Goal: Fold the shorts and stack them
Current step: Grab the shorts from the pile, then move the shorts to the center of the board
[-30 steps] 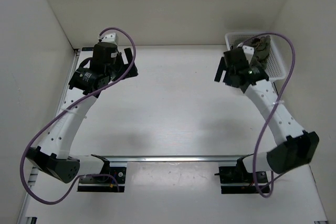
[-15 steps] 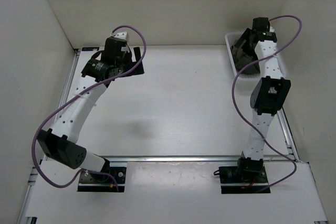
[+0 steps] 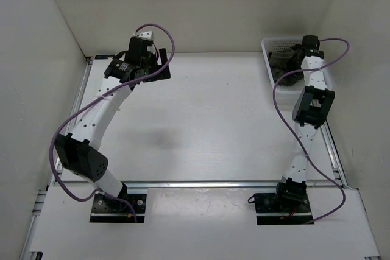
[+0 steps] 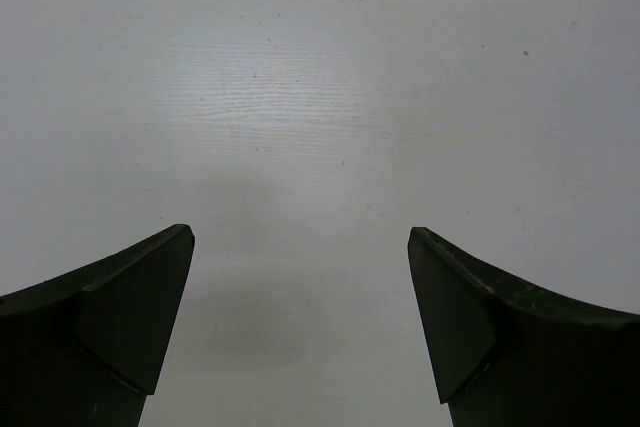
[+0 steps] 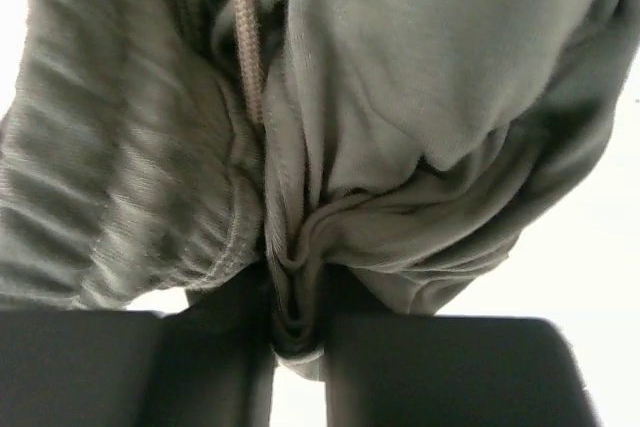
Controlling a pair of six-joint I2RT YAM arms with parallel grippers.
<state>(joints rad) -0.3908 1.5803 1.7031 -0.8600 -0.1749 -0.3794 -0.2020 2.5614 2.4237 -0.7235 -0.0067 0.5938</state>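
Two arms: both stretch to the far end of the flat white table (image 3: 207, 120), one at upper left of the overhead frame, the other at upper right.
Left gripper: the black two-finger left gripper (image 4: 300, 247) hangs over bare tabletop, fingers spread wide, nothing between them, and a soft shadow lies on the surface below.
Right gripper: the black two-finger right gripper (image 5: 297, 332) is at the white plastic mesh basket (image 3: 266, 45) and is pinched tight on a bunched fold of cloth.
Shorts: the dark olive-green soft fabric shorts (image 5: 400, 97) fill the right wrist frame, crumpled, with the ribbed waistband at the left.
Drawstring: a pale braided drawstring (image 5: 243, 27) runs down from the top of that frame, beside the waistband.
Basket: it sits in the upper right corner of the overhead frame, with dark cloth showing inside.
Doubt: from above the arm covers the grip, so whether the shorts rest on the basket floor or hang clear of it, I cannot tell.
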